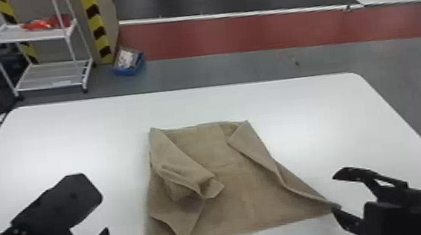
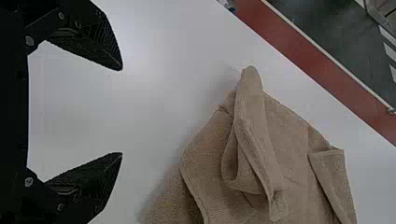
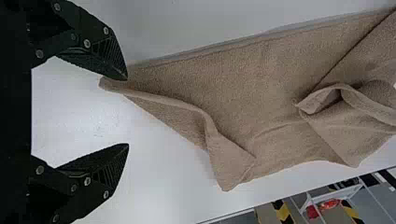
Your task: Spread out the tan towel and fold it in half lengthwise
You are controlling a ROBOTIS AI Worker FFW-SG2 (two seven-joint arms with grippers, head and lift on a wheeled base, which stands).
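Surface: white bench, with rounded far left and far right corners in the head view.

Specimen: tan towel, lying about midway between the bench's left and right edges, well apart from the far edge. It is partly spread, with several folds. On its left side, a flap runs from the far left corner inward and toward the near side, ending in a bunched, curled tip. The far right corner is turned in as a triangular flap, and a narrow fold follows the slanting right side. A smaller fold shows at the near left corner. The near right corner is drawn out to a point toward the bench's right edge.

Right gripper: at that drawn-out corner, jaws standing apart. The tip of one finger is at the towel corner in both the head and right wrist views; contact cannot be told.

Left gripper: above the bench, between its left edge and the towel, jaws well parted, apart from the cloth.

Surroundings: beyond the bench's far left corner, a white rack holds red items on its upper shelf. Next to it are yellow-and-black striped posts and a blue box on the floor. A red floor band runs beyond the far edge.
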